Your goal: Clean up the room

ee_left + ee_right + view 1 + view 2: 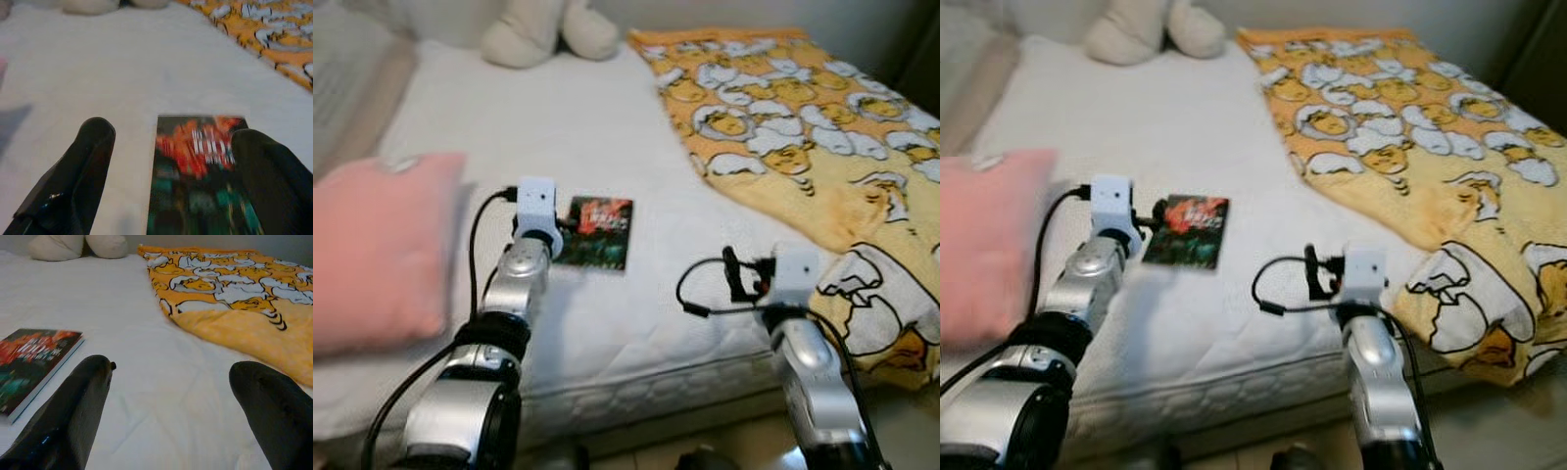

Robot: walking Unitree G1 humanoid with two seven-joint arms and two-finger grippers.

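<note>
A book point(597, 233) with a dark red and green cover lies flat on the white mattress point(538, 127). My left gripper point(173, 134) is open right at the book's left edge. One finger point(264, 166) is over the cover point(195, 161) and the other finger point(83, 161) is over bare sheet beside it. My right gripper point(173, 367) is open and empty, over the sheet between the book point(34, 357) and the yellow blanket point(234, 298).
A pink pillow point(377, 250) lies at the bed's left, close to my left arm point(514, 284). The yellow patterned blanket point(803, 127) covers the right side and hangs over the front edge. A cream plush toy point(548, 29) sits at the far end.
</note>
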